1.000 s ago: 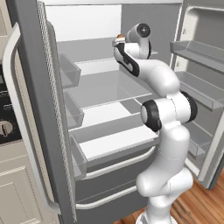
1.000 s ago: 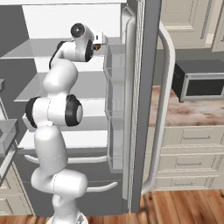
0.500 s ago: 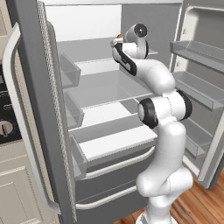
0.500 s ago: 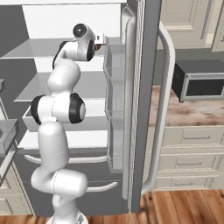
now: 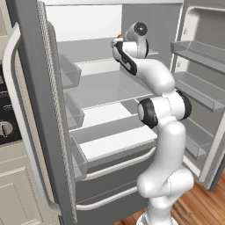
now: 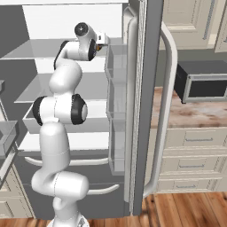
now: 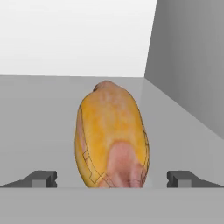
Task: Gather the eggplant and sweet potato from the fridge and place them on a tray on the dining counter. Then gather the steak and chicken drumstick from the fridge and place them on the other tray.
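your jaws stood wide open and empty around the chicken drumstick (image 7: 113, 136) on the upper fridge shelf (image 7: 39, 113), a firm, smooth, fairly light lump you'd best pinch across its narrow middle.

Chicken drumstick (image 7: 113, 135) bottom end cut off by lower edge.

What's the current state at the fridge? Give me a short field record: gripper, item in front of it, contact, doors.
gripper: open, fingertips wide apart on either side of the item
item: chicken drumstick, orange-yellow with pinkish patches, lying on a grey fridge shelf
contact: none visible; gaps show between both fingertips and the chicken drumstick
location: upper shelf of the fridge, near its right inner wall
doors: both open
arm: reaching up into the upper compartment
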Controlling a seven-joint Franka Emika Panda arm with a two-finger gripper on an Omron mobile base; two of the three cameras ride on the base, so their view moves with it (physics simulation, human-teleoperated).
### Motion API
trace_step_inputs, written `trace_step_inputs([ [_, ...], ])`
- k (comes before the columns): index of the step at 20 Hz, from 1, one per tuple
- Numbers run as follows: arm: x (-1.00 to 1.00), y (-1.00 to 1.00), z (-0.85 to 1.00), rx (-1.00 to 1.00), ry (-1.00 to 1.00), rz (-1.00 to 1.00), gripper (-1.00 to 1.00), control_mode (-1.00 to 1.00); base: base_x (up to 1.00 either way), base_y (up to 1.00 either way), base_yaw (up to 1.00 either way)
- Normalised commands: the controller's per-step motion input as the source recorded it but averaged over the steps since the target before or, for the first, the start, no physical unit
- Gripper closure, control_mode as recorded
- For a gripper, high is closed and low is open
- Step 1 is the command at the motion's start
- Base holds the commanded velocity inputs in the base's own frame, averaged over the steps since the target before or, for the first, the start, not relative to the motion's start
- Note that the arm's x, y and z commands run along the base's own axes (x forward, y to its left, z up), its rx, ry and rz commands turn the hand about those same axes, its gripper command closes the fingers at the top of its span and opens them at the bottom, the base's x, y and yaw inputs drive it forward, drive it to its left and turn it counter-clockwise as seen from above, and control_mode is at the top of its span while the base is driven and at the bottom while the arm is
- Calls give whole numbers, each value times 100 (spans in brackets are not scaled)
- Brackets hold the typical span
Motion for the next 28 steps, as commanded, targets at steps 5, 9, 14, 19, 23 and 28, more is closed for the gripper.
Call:
trace_step_inputs([
  [5,10,0,-21,0,2,0,-100,-100,0,0,0],
  [9,26,0,-2,0,0,0,-100,-100,0,0,0],
  [14,25,0,0,0,0,0,-100,-100,0,0,0],
  [19,19,0,0,0,0,0,-100,-100,0,0,0],
  [23,16,0,0,0,0,0,-100,-100,0,0,0],
  [28,23,0,0,0,0,0,-100,-100,0,0,0],
])
